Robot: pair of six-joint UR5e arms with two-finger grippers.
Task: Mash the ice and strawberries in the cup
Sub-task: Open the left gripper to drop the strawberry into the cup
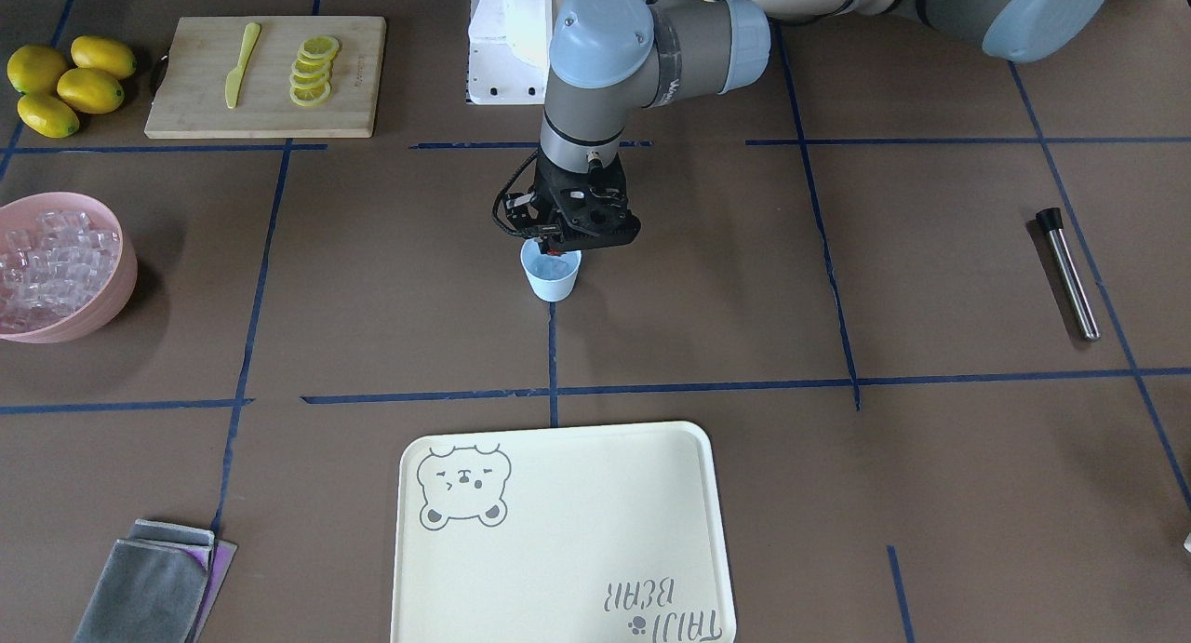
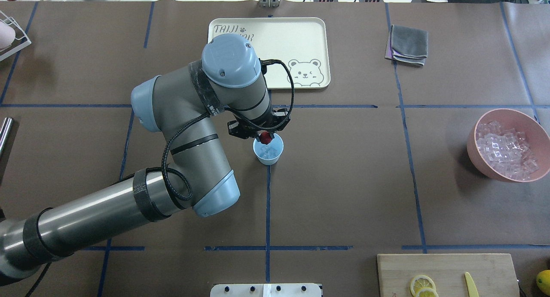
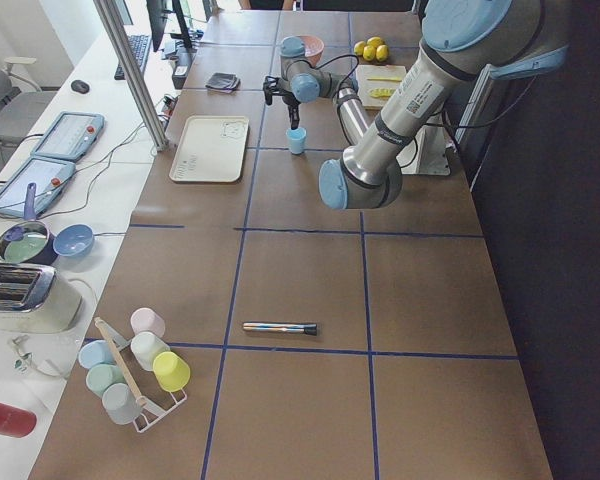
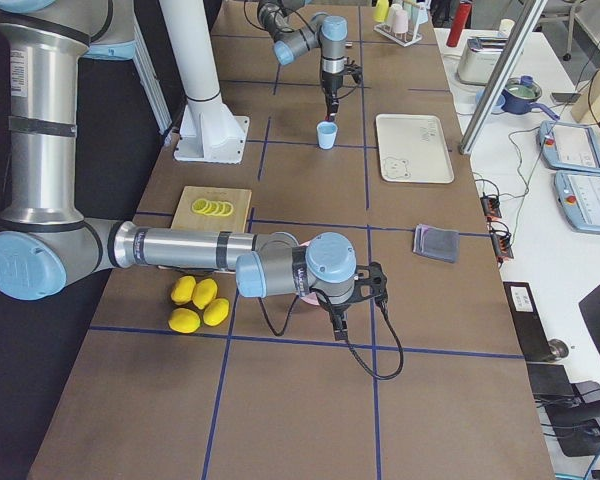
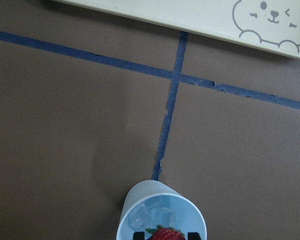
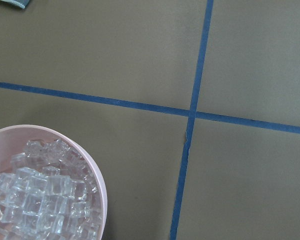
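you have the left tool [image 1: 556, 248] clenched on the strawberry [image 5: 165, 233] just over the cup [image 1: 553, 286], which stands on the counter [image 1: 837, 252] with ice [image 5: 155, 216] inside. the right tool [image 4: 340, 320] is open and empty.

The left arm [image 2: 180, 103] and right arm [image 4: 180, 248] are grey metal tubes with rounded pale-blue joint caps held by small screws, black bands, and a looping black cable [image 2: 164, 159] running to a black wrist.
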